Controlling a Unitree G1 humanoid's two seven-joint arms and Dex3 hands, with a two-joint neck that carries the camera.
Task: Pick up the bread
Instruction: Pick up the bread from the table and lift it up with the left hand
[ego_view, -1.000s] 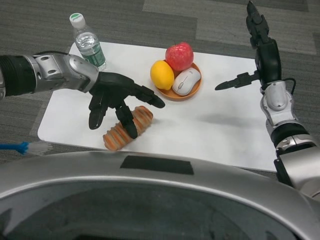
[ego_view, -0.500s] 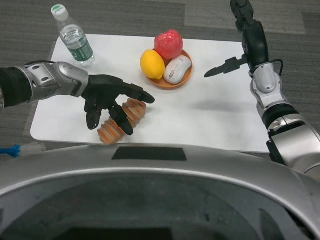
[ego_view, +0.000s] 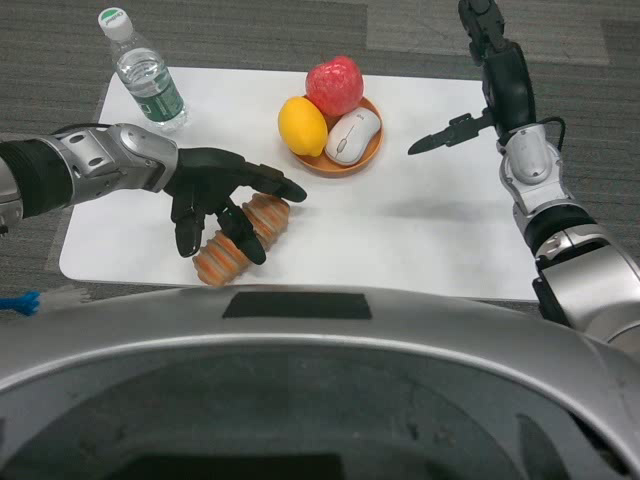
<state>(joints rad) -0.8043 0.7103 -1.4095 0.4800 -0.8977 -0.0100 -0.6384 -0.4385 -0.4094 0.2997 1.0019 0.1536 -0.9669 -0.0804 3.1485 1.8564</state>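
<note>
The bread (ego_view: 212, 257), a ridged orange-brown loaf, lies near the front left edge of the white table (ego_view: 420, 240). My left hand (ego_view: 222, 195) is spread over the loaf, fingers apart and reaching down across its top; whether they touch it I cannot tell. Part of the loaf is hidden under the fingers. My right hand (ego_view: 490, 80) is raised at the far right, well away from the bread, with its fingers extended and nothing in it.
A clear water bottle (ego_view: 143, 72) stands at the back left corner. An orange bowl (ego_view: 370, 158) behind the bread holds a red apple (ego_view: 334, 84), a yellow lemon (ego_view: 302, 125) and a white computer mouse (ego_view: 353, 136). A blue object (ego_view: 15, 302) lies off the table's left.
The camera shifted, moving the whole scene left and up in the picture. My left hand has settled lower over the bread. The right arm keeps its raised pose.
</note>
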